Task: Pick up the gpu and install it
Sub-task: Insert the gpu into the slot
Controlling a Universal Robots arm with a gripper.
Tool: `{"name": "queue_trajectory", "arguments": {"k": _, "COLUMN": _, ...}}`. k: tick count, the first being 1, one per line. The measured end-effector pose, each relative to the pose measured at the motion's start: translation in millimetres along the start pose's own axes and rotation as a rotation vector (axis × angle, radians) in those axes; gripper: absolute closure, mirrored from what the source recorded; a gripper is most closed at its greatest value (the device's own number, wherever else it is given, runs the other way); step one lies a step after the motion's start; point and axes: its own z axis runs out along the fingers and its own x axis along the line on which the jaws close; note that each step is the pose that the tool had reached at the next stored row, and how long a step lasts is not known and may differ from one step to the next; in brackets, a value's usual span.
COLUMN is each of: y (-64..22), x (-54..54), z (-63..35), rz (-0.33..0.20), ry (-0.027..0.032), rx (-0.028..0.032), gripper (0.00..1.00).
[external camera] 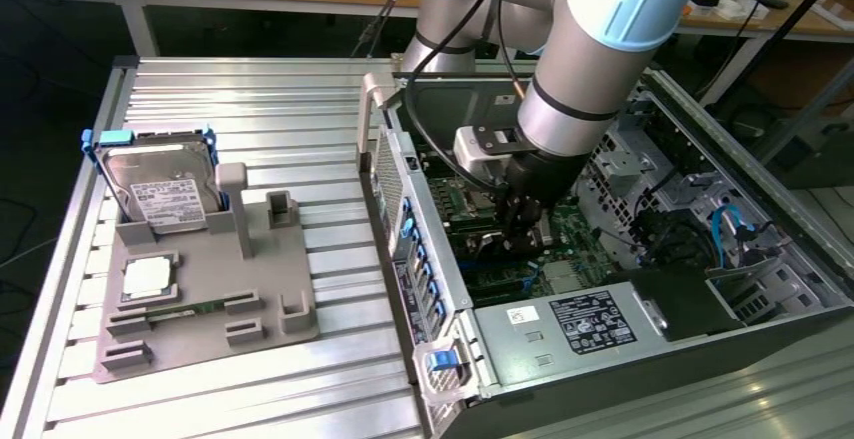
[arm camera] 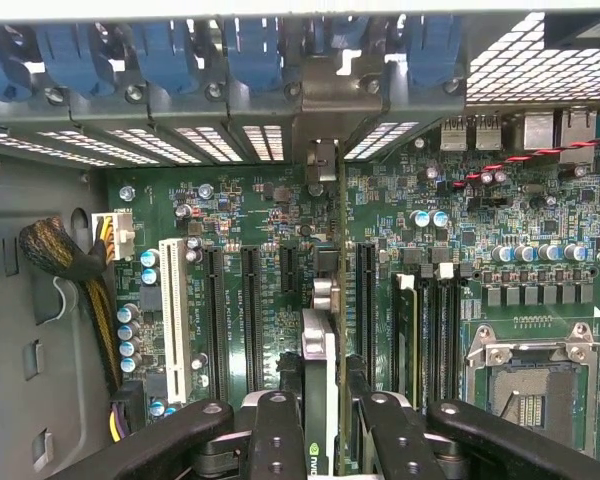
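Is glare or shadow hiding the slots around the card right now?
Wrist view: motherboard evenly lit, slots visible beside the gpu, vent grille glaring white. Exterior view: the arm shades the case interior, sunlight glares off the table.

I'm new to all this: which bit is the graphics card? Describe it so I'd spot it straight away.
Find the open computer case on the exterior view's right, where the arm reaches in. Over its green motherboard, the gripper pinches the gpu, a thin dark card seen edge-on. Unlike the long black slots lying flat beside it, it stands up between the fingers.
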Motion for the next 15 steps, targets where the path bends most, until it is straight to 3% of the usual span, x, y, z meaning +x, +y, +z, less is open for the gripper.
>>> {"name": "queue_trajectory", "arguments": {"k": 15, "y": 1.0, "x": -2.5, "z": 0.1, "rz": 0.000, "ry": -0.0108, "rx": -0.0002, "gripper": 0.73}}
